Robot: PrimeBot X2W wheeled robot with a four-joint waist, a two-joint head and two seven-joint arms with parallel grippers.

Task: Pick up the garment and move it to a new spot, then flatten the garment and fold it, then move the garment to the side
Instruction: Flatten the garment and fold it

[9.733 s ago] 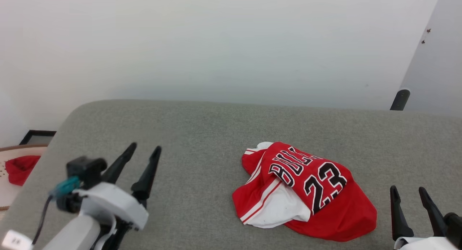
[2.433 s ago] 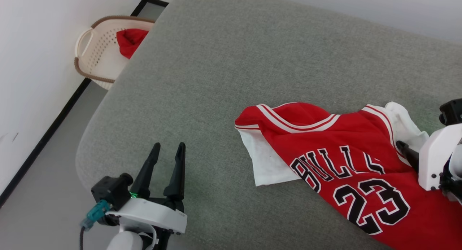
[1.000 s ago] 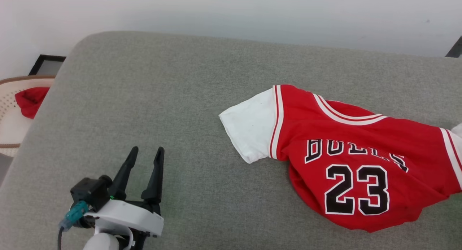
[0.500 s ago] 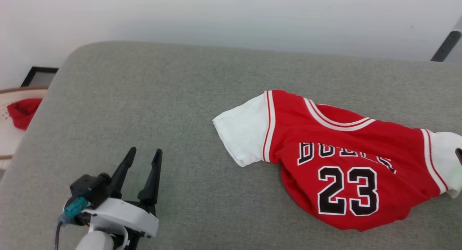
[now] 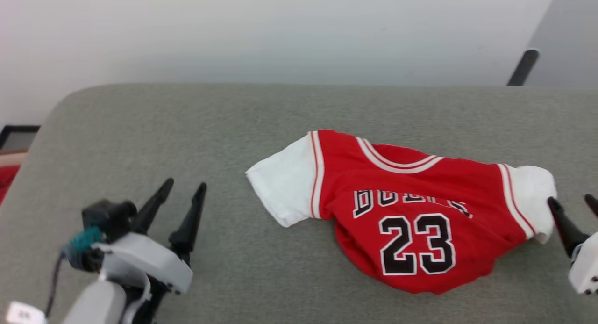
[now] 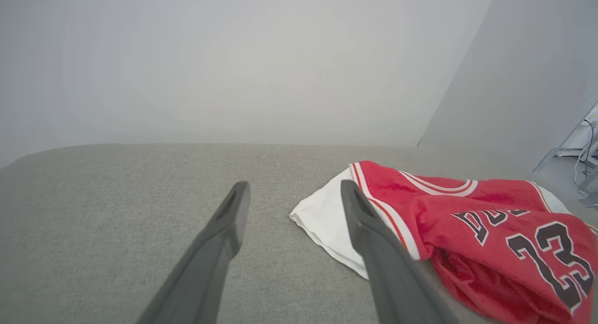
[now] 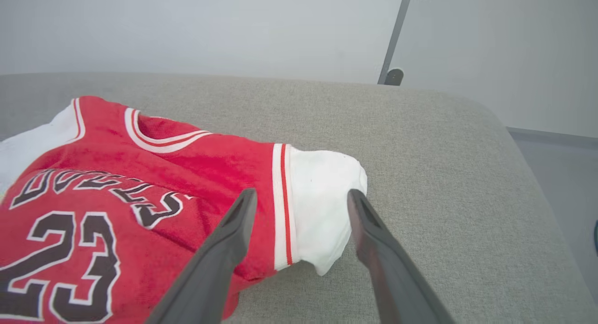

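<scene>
The right gripper (image 5: 571,200) has released the garment (image 5: 402,183), jaws spread; the left gripper (image 5: 185,184) stands spread too.

a: soft, even light is falling from above, and the wall (image 5: 233,29) is washing out almost to white, with no glare.
b: only a faint shadow is gathering under the garment (image 5: 411,207) on the grey padded surface (image 5: 187,123).
a: the head view is looking slightly smeared, most around the left gripper (image 5: 185,183).
b: in the wrist views the fingers (image 6: 224,230) are going soft toward the bottom edge, and the corners are darkening a little.
</scene>
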